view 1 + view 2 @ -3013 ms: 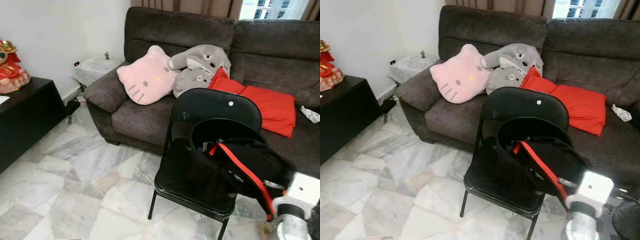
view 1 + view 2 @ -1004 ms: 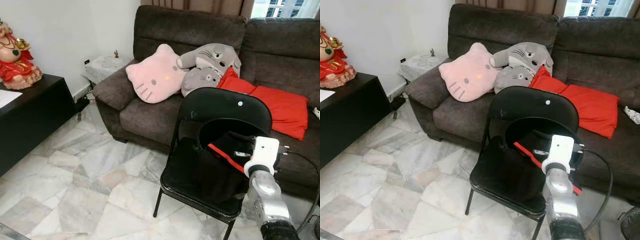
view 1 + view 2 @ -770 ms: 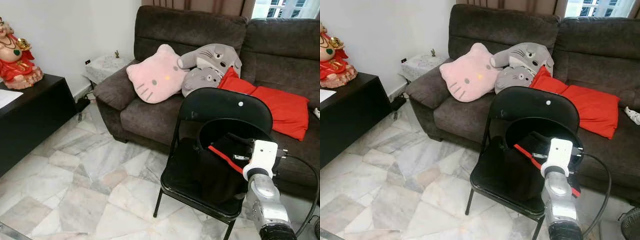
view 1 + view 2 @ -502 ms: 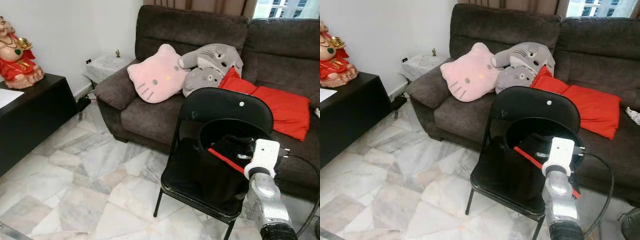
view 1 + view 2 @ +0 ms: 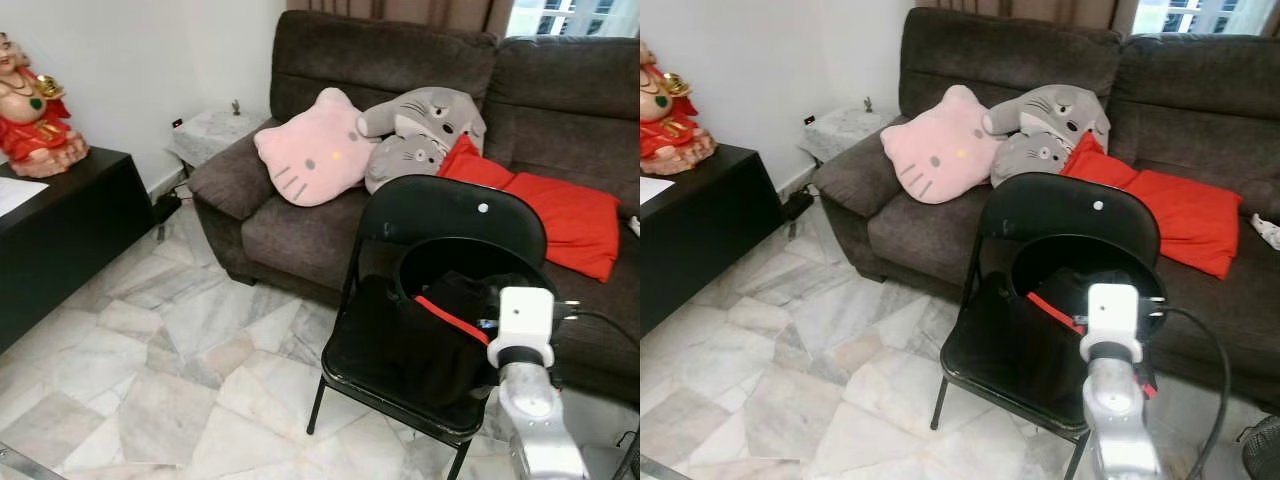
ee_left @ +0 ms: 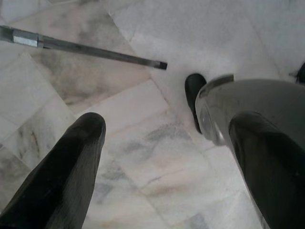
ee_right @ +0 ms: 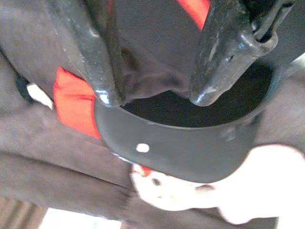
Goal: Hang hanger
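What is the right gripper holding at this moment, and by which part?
The right gripper holds nothing; its fingers are open by the black garment with the red stripe, over the black folding chair.

A black garment (image 5: 420, 335) with a red stripe (image 5: 452, 318) lies bunched on a black folding chair (image 5: 447, 215) that stands on the marble floor in front of the sofa; the cloth is heaped in and over the rim of a round black bin on the chair, with part of it spilling forward over the seat; the red stripe runs slantwise across the top of the heap; a hanger cannot be made out in the dark folds
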Controlling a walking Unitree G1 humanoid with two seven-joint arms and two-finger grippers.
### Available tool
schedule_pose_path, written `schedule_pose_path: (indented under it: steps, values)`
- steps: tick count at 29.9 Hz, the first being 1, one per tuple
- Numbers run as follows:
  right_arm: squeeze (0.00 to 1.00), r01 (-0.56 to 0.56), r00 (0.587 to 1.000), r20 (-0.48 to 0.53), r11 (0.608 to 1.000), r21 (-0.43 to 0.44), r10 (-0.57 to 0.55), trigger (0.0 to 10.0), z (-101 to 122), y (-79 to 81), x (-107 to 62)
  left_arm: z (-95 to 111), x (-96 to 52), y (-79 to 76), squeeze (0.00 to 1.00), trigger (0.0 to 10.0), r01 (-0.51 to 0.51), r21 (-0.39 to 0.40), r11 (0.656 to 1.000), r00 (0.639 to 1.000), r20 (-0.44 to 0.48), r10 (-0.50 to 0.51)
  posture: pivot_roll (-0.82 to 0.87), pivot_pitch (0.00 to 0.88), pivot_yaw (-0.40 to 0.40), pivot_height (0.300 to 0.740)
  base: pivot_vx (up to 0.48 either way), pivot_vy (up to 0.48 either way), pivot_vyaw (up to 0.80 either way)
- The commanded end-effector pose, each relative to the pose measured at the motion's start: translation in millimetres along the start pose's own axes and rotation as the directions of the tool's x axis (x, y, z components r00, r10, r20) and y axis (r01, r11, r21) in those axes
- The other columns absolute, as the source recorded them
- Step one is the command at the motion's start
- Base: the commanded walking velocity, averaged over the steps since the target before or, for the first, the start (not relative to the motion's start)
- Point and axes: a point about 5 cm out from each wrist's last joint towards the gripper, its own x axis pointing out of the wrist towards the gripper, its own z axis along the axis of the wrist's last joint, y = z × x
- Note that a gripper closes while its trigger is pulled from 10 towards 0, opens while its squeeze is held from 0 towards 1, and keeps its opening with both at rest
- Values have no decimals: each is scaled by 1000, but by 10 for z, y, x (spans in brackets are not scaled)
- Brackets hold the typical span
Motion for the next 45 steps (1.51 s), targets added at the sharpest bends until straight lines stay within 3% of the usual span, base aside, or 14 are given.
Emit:
schedule_pose_path:
  steps: [1, 3, 4, 5, 6, 14, 23, 34, 45]
  values:
    - [1000, -43, 999, -22, 996, -74, 41, 10000, -42, 45, -89, -67, -10, 20, 0, 10000, -3, -1, 1000, 1000, -19, 3, -38, 0, 42, 740, 0, 0, 0]
    - [1000, -50, 998, -38, 994, -95, 47, 10000, -83, 49, -126, -67, -10, 18, 0, 10000, -3, -1, 1000, 1000, -19, 3, -38, 0, 42, 740, 0, 0, 0]
    - [573, -80, 995, -80, 978, -192, 65, 10000, -197, 58, -203, -67, -10, 18, 0, 10000, -2, -1, 1000, 1000, -19, 2, -39, 0, 39, 740, 0, 0, 0]
    - [573, -80, 995, -80, 978, -192, 65, 10000, -197, 58, -203, -67, -10, 18, 0, 10000, -2, -1, 1000, 1000, -19, 2, -39, 0, 39, 740, 0, 0, 0]
    - [0, -87, 993, -96, 972, -218, 67, 10000, -240, 58, -225, -67, -11, 21, 0, 10000, -2, -2, 1000, 1000, -19, 2, -41, 0, 40, 740, 0, 0, 0]
    - [0, -97, 983, -179, 947, -305, 43, 10000, -461, 78, -258, -85, -17, 60, 0, 10000, -3, -5, 1000, 1000, -21, 3, -37, 0, 37, 740, 0, 0, 0]
    - [0, -98, 953, -302, 935, -340, -10, 10000, -700, 66, -258, -86, -16, 55, 0, 10000, -2, -9, 1000, 1000, -22, 2, -35, 0, 36, 740, 0, 0, 0]
    - [0, -84, 943, -329, 935, -345, -37, 10000, -781, 86, -237, -118, -23, 60, 0, 10000, -1, -9, 1000, 1000, -26, 1, -31, 0, 37, 740, 0, 0, 0]
    - [0, 16, 948, -285, 919, -394, -139, 10000, -736, -79, -179, -144, -28, 61, 0, 10000, 4, -6, 1000, 1000, -28, -4, -34, 0, 38, 740, 0, 0, 0]
